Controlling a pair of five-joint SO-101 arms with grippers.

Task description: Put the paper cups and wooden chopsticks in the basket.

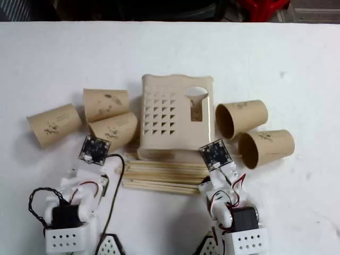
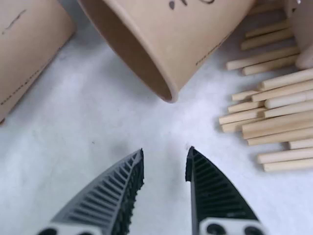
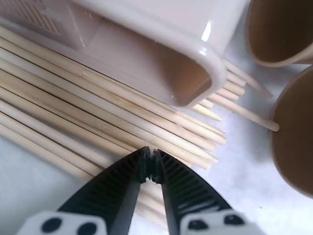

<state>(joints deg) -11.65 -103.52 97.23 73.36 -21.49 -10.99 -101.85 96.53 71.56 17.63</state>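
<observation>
The beige perforated basket [image 1: 175, 117] lies mid-table. Three paper cups lie on their sides to its left [image 1: 53, 125] [image 1: 105, 103] [image 1: 114, 130] and two to its right [image 1: 241, 118] [image 1: 265, 147]. A row of wooden chopsticks [image 1: 159, 176] lies just in front of the basket. My left gripper [image 2: 165, 159] is open over bare table, short of the mouth of the nearest cup [image 2: 166, 39], with chopstick ends [image 2: 274, 112] off to one side. My right gripper [image 3: 149, 164] is shut, its tips together just over the chopsticks [image 3: 98, 107] by the basket's corner [image 3: 195, 73].
The white table [image 1: 170, 53] is bare behind the basket and ends at a dark edge at the back. Both arm bases [image 1: 66, 223] [image 1: 239, 226] stand at the front edge. Two cups [image 3: 281, 29] [image 3: 296, 132] lie close to the right gripper's side.
</observation>
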